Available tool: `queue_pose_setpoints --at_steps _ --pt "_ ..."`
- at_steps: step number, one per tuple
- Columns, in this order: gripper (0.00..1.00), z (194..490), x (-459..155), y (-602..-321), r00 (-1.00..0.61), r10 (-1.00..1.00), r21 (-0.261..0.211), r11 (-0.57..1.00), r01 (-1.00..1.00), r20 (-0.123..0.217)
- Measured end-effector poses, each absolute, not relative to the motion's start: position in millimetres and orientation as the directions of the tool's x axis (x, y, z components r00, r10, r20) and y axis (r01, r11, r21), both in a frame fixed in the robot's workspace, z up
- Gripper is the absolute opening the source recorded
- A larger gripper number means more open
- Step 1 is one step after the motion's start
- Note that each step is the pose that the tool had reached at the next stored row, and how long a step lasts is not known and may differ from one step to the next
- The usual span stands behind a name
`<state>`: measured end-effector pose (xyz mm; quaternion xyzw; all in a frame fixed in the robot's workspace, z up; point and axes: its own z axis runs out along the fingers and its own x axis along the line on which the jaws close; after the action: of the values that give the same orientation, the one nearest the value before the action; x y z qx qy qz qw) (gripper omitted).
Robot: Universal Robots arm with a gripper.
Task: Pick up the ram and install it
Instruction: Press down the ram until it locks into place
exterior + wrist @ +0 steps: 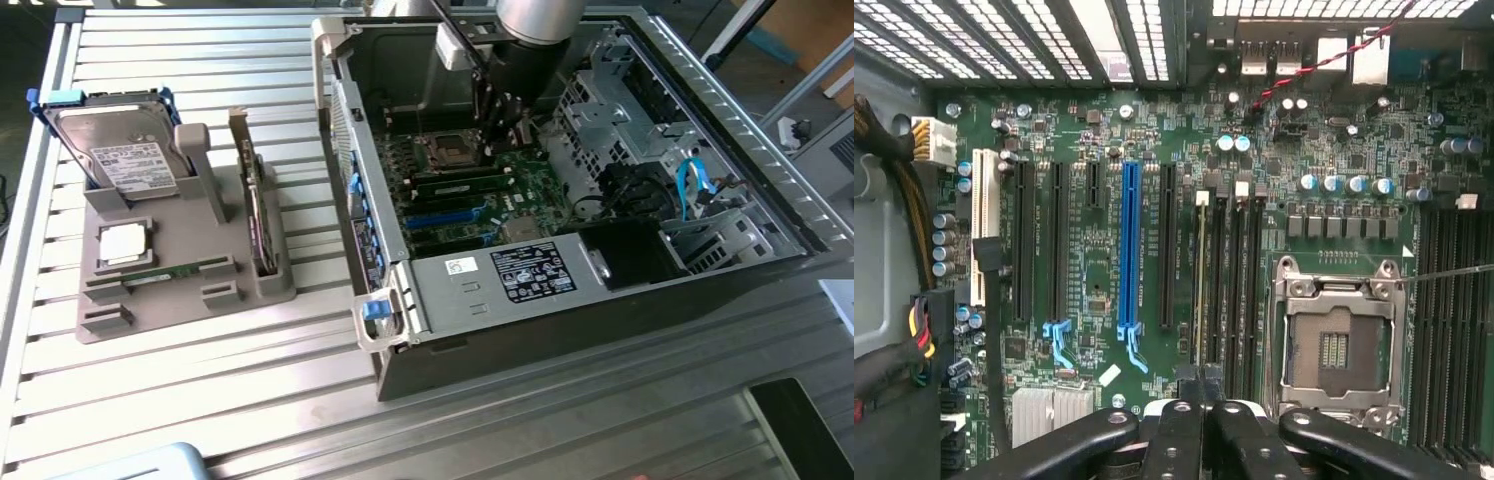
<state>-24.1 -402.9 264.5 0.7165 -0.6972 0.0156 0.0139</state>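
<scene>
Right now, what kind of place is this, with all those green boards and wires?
Probably a workshop bench for putting computers together. An open computer case lies on a ribbed metal table, and a grey holder beside it keeps a hard drive and other parts ready.

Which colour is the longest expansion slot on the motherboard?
Blue. The long expansion slot on the green motherboard shows best in the wrist view.

I count one open computer case [561, 330], one motherboard [1104, 260], one empty processor socket [1334, 345], one blue slot [1131, 250], one gray holder [174, 270], one hard drive [120, 150], one upright card [254, 200].
</scene>
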Motion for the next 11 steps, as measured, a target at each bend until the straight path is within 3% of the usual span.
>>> queue_pose_setpoints --at_steps 11 --pt "0.11 277 -24 -403 0.027 -0.999 -0.002 -0.027 -1.000 0.042"
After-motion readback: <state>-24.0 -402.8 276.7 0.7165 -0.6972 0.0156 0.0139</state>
